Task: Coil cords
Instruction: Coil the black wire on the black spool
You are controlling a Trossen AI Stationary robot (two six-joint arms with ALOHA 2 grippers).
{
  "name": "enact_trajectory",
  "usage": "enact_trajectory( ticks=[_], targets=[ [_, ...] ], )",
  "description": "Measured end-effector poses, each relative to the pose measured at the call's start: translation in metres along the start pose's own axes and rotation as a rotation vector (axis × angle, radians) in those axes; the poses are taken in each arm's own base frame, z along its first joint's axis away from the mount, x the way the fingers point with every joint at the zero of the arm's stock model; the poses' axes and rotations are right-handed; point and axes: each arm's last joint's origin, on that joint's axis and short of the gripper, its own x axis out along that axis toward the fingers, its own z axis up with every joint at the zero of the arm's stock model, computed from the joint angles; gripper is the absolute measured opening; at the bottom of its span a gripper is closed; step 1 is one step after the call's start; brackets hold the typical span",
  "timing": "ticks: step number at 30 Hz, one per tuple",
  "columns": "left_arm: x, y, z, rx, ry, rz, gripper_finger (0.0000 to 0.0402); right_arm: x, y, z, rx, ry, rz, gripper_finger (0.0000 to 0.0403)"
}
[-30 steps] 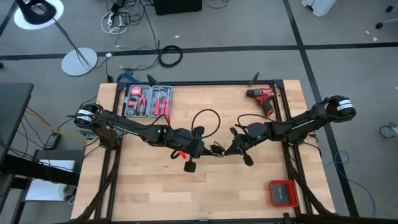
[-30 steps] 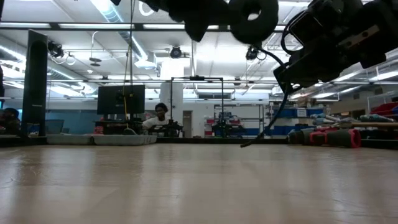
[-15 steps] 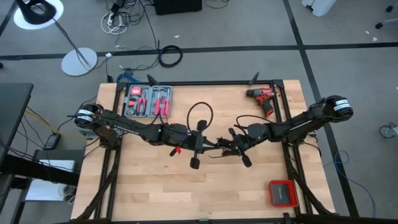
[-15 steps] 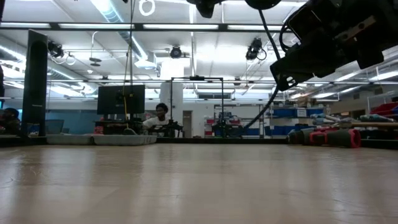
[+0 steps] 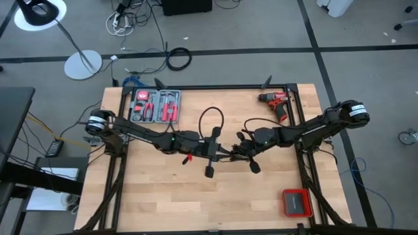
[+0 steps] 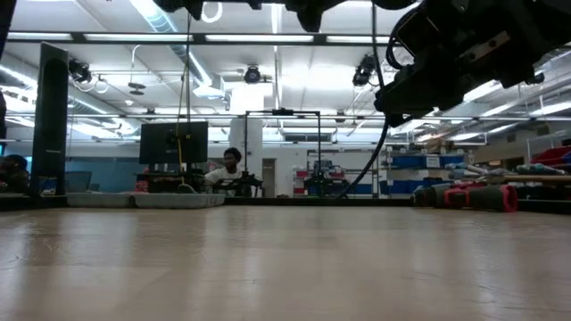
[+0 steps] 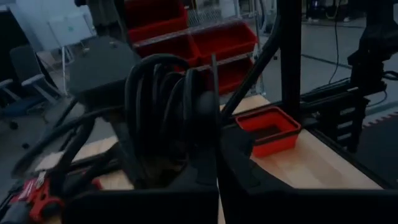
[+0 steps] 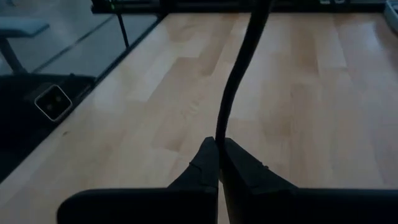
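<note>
Above the wooden table (image 5: pixel 170 196), mid-surface: right gripper (image 8: pixel 219 163) closed, pinching one thin black cord (image 8: pixel 239 62). Left gripper (image 7: pixel 214 134), just beside it, clamps several coiled loops (image 7: pixel 158 93) of that cord. One red drill (image 5: pixel 275 101) lies well apart.

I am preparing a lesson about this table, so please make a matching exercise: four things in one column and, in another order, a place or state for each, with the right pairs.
Things:
1. red drill
2. tool case
3. red tray
4. cord

Places or states:
A. near right corner of the table
B. held above the table middle between both grippers
C. far right part of the table
D. far left part of the table

The left gripper carries coiled turns; the right gripper pinches one strand between its fingers.

Pairs: 1-C, 2-D, 3-A, 4-B
</note>
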Motion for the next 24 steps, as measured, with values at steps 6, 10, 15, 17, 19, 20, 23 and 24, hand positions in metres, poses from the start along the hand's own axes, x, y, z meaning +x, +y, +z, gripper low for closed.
enact_trajectory(
  ticks=[6,10,15,17,19,20,23,24],
  targets=[
    [0.007,-0.001,-0.001,0.054,-0.103,-0.006,0.0,0.0,0.0,0.003,-0.008,0.005,0.011,0.0],
    [0.007,0.0,0.003,0.09,-0.143,0.004,0.0,0.0,0.001,0.003,-0.008,0.006,-0.002,0.0],
    [0.005,0.002,0.01,0.099,-0.199,0.038,0.0,0.0,0.001,-0.001,0.014,0.033,-0.004,0.0],
    [0.005,0.002,0.01,0.112,-0.199,0.041,0.0,0.0,0.001,-0.002,0.02,0.048,-0.005,0.0],
    [0.005,0.002,0.01,0.115,-0.189,0.04,0.0,0.0,0.002,-0.004,0.032,0.068,-0.004,0.0],
    [0.004,0.002,0.009,0.113,-0.183,0.04,0.0,0.0,0.002,-0.004,0.04,0.073,-0.008,0.0],
    [0.004,0.002,0.008,0.085,-0.145,0.029,0.0,-0.001,0.006,-0.006,0.046,0.099,-0.025,0.0],
    [0.004,0.001,0.006,0.072,-0.12,0.021,0.0,-0.001,0.007,-0.007,0.046,0.108,-0.029,0.0]
  ],
)
